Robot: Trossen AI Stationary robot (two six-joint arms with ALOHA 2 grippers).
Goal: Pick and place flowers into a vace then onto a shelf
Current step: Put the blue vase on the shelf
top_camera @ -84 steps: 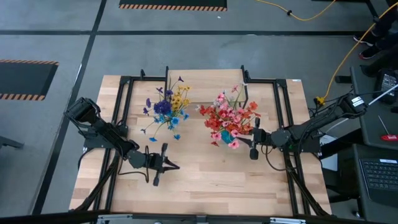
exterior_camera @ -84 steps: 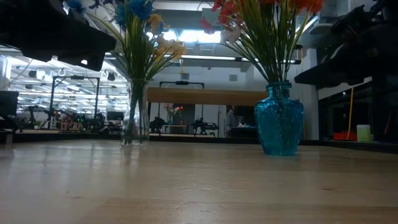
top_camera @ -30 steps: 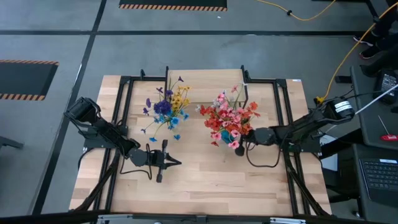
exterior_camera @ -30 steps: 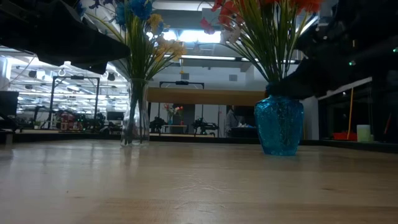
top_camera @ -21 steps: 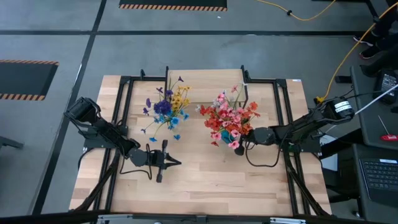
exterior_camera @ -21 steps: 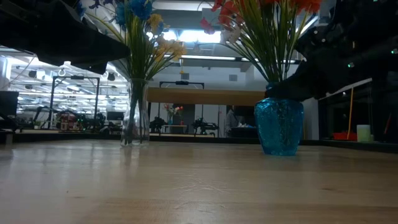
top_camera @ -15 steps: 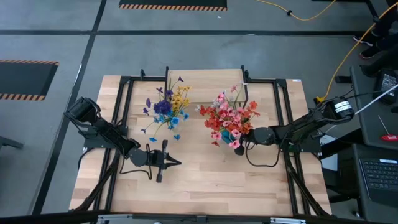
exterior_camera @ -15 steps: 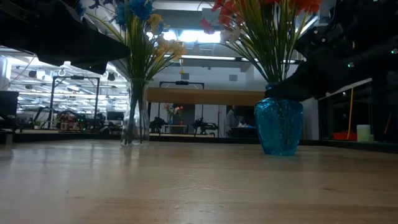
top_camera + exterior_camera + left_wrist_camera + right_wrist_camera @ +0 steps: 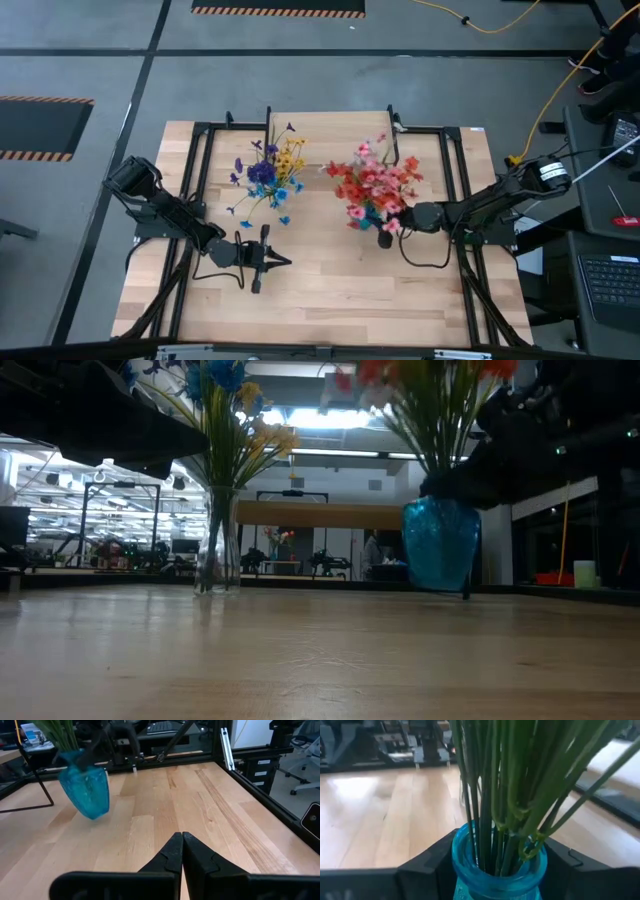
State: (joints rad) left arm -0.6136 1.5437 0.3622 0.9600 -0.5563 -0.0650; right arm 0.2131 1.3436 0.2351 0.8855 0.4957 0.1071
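Up comes the blue vase [image 9: 441, 544]: half a second ago it stood flat on the table [image 9: 330, 290], and now it is off the wood and tilted, its red and pink flowers [image 9: 375, 187] shifted a touch toward the far edge in the high view. My right gripper [image 9: 492, 862] has closed in since then, and my two dark fingers [image 9: 427, 862] sit on either side of the vase's neck, pressed to the glass just under the rim. I am clamped on that neck, with the green stems rising straight through the mouth ahead of me.

My left gripper [image 9: 181, 851] hovers low over the near-left part of the table, fingertips pinched together on nothing. From its wrist I see the blue vase leaning, clear of the boards.

Over on the left half stands the clear glass vase [image 9: 217, 540], upright on the table, carrying the blue, purple and yellow flowers [image 9: 267, 172]. Black frame rails [image 9: 203, 140] run down both sides of the table.
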